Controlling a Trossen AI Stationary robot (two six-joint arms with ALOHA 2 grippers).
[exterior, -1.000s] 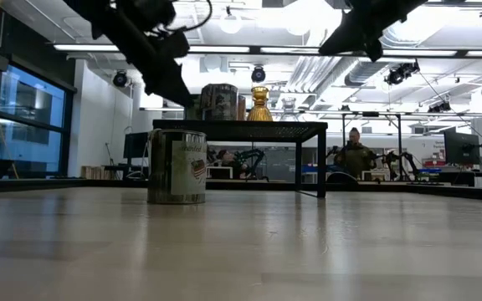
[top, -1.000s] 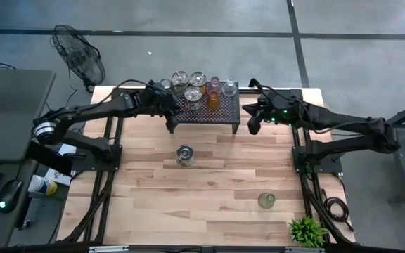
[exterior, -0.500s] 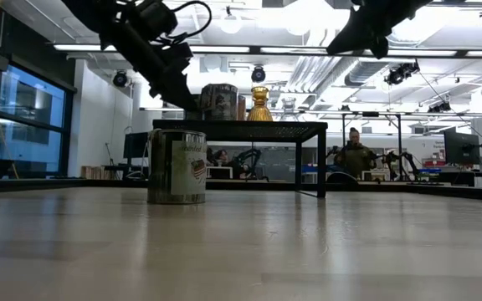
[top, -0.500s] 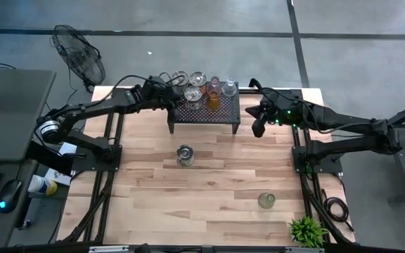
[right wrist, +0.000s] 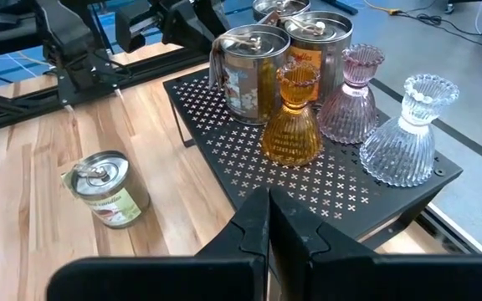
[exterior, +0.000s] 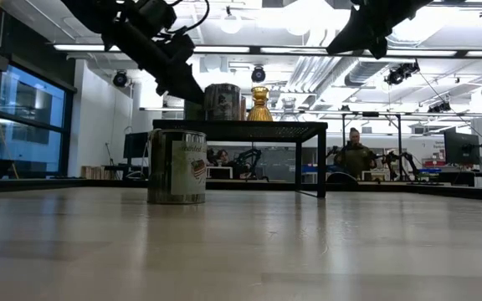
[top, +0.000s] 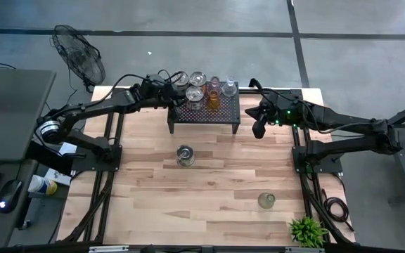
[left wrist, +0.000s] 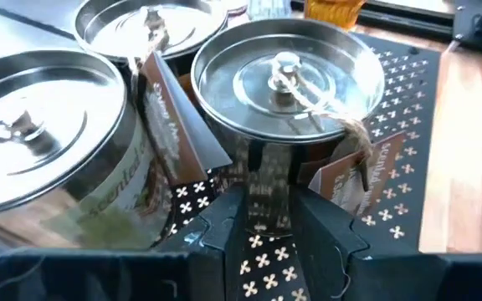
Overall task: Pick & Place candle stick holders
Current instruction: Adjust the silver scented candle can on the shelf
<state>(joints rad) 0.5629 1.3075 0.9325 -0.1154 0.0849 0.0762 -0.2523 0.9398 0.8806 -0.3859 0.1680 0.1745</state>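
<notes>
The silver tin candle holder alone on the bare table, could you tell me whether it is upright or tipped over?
Upright: the silver tin candle holder stands on its base on the table.

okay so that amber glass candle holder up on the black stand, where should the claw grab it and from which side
Take the amber holder at its narrow waist, just under the cup. It flares out below, so the neck gives the fingers a seat. Come from the open stand edge, where the right claw already faces it; silver tins crowd behind and the pink holder stands close beside it.
</notes>
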